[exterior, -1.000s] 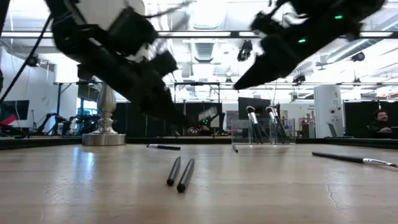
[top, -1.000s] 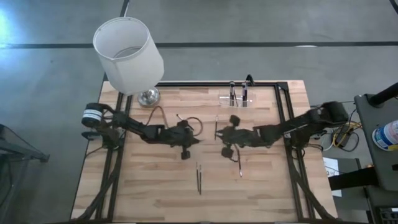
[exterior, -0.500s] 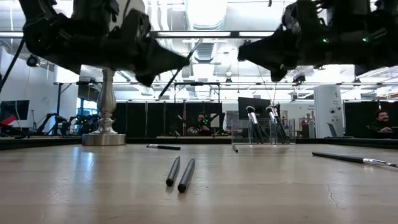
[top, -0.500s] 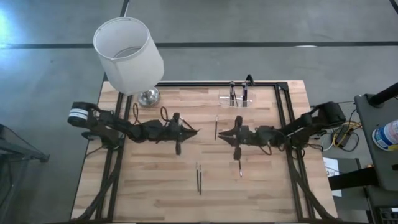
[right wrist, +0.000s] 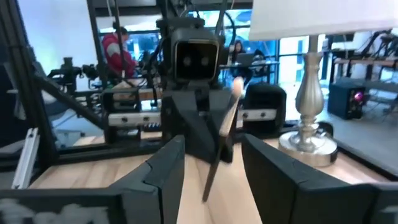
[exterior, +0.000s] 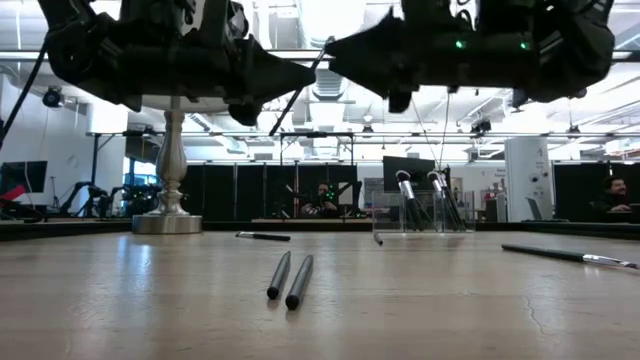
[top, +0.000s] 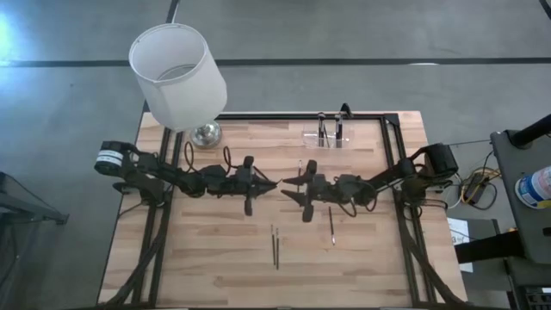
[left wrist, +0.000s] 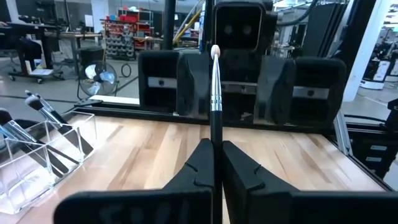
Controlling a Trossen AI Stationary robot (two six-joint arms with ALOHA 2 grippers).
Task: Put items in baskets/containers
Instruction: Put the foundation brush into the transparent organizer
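Observation:
My left gripper (top: 274, 183) is held level above the middle of the table, shut on a thin dark brush (left wrist: 214, 93) with a light tip. My right gripper (top: 291, 189) faces it at the same height and is open. In the right wrist view its fingers stand on either side of the brush (right wrist: 219, 146) without touching it. The clear holder (top: 327, 136) stands at the far edge with several brushes upright in it. More sticks lie flat on the table: a pair (top: 275, 245), one (top: 331, 226) and one (top: 300, 164). My left gripper pinches the brush's dark handle (left wrist: 215, 134) between its two fingers, about midway along the brush. The fingers lie level, pointing toward the table's right, and cross the brush. The brush is lifted clear and stands tilted, light tip (exterior: 328, 45) up and lower end (exterior: 275, 125) hanging below.
A big white lampshade (top: 176, 73) on a silver base (exterior: 168, 200) stands at the far left corner. The pair of sticks (exterior: 290, 280) lies near the front, and another stick (exterior: 570, 255) lies to the right. A black frame (top: 392, 155) borders the table.
My left gripper has risen and tipped up from pointing down to level, lifting the brush clear of the table. My right gripper has also tipped up to level, moved toward the table's left until it faces the left gripper, and opened.

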